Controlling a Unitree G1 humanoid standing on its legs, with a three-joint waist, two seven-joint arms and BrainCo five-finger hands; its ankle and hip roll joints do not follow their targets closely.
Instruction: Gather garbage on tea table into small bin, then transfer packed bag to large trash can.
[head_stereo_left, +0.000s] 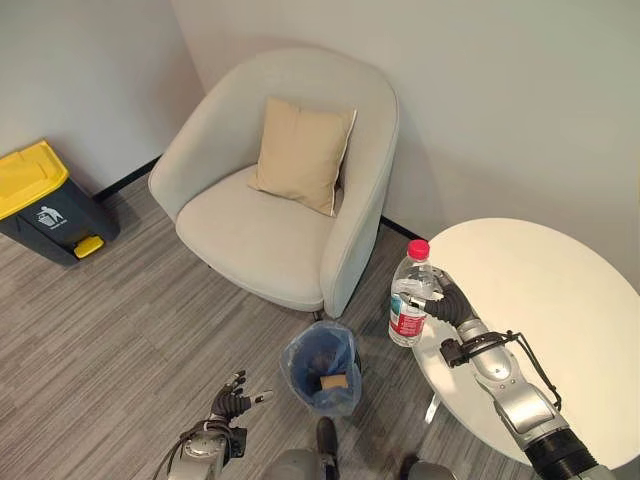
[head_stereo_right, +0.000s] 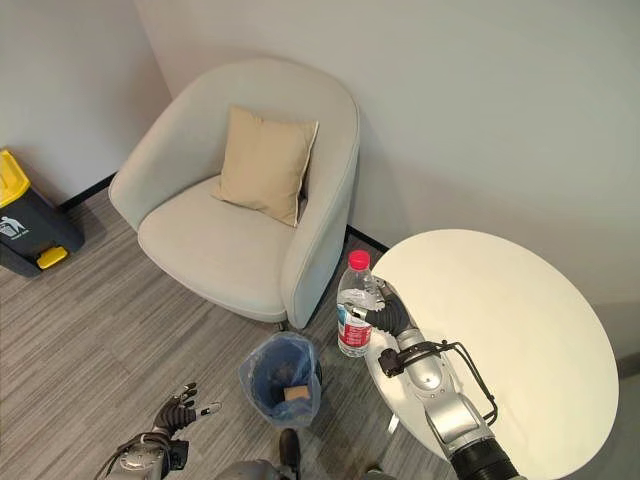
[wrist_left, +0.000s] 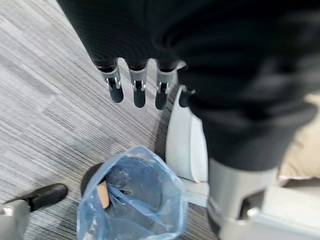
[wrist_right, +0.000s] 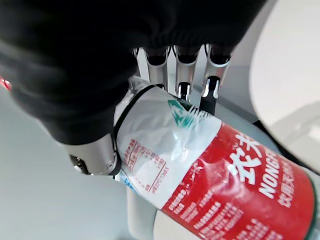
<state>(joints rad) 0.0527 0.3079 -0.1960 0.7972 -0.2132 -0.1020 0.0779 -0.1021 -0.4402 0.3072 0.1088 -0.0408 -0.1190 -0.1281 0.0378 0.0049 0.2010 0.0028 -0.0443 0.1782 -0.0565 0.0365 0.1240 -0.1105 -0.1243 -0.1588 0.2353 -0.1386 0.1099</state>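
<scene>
A clear water bottle with a red cap and a red-and-white label is held upright in the air just off the left rim of the round white tea table. My right hand is shut on it, fingers curled round its upper body. The small bin lined with a blue bag stands on the floor just left of the bottle and lower; a brown scrap lies inside. My left hand hangs open low over the floor, left of the bin, holding nothing. The large dark trash can with a yellow lid stands at the far left wall.
A light grey armchair with a beige cushion stands behind the bin, its side close to the bottle. Grey striped carpet runs between the bin and the large can.
</scene>
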